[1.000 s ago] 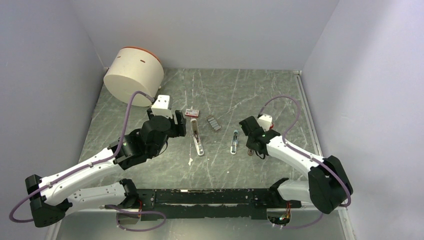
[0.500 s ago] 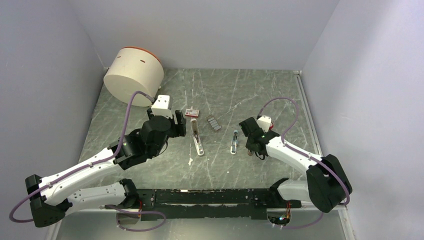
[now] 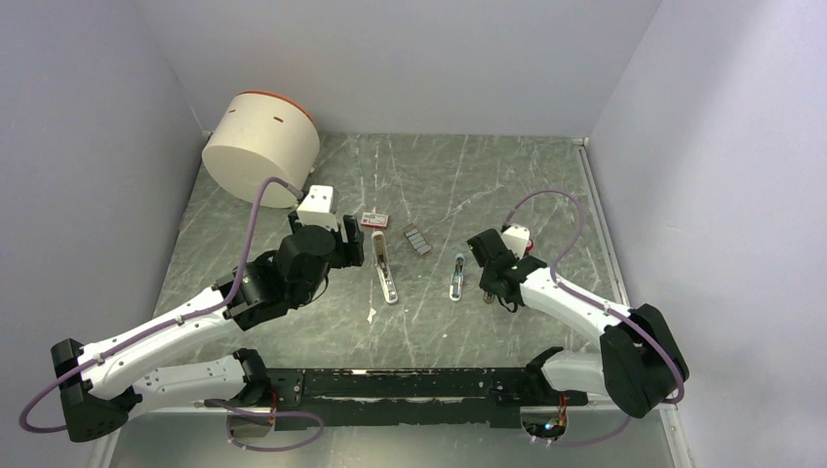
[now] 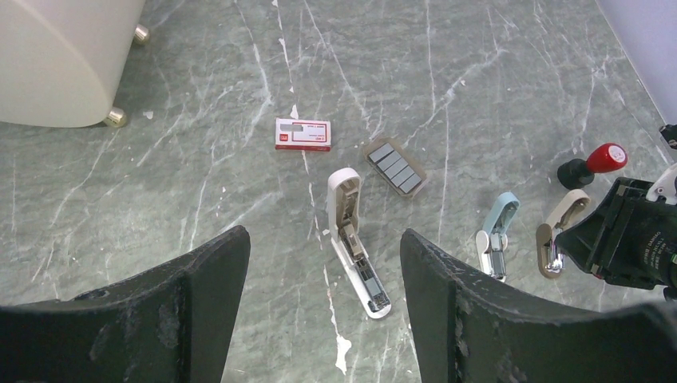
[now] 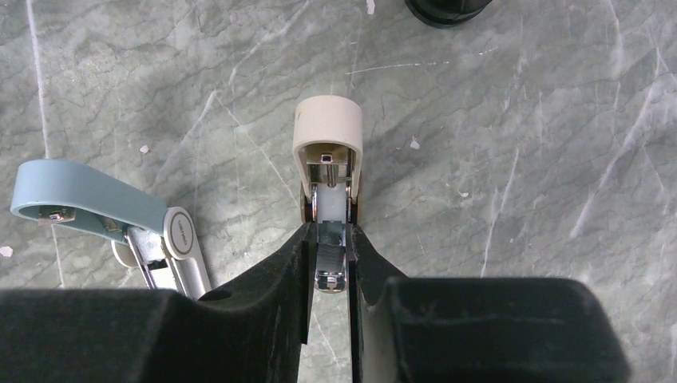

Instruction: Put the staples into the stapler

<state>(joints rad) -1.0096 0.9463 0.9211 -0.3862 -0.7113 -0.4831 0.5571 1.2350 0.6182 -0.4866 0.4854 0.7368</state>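
Note:
The stapler [image 3: 386,271] is a slim white bar lying hinged open mid-table, its magazine exposed in the left wrist view [image 4: 355,243]. The staples [image 3: 374,220] are a red box with a white label, lying flat just beyond it, also in the left wrist view [image 4: 302,134]. My left gripper [image 3: 349,249] hovers left of the stapler, open and empty [image 4: 323,238]. My right gripper [image 3: 491,289] is low at the right, shut on the metal magazine of a beige stapler [image 5: 327,159], as its wrist view shows [image 5: 330,239].
A grey tray of staple strips [image 3: 416,239] lies right of the red box. A light-blue stapler [image 3: 456,276] lies open beside the beige one [image 5: 104,211]. A red-topped stamp [image 4: 595,163] stands behind the right gripper. A large white round container [image 3: 261,146] is at the back left.

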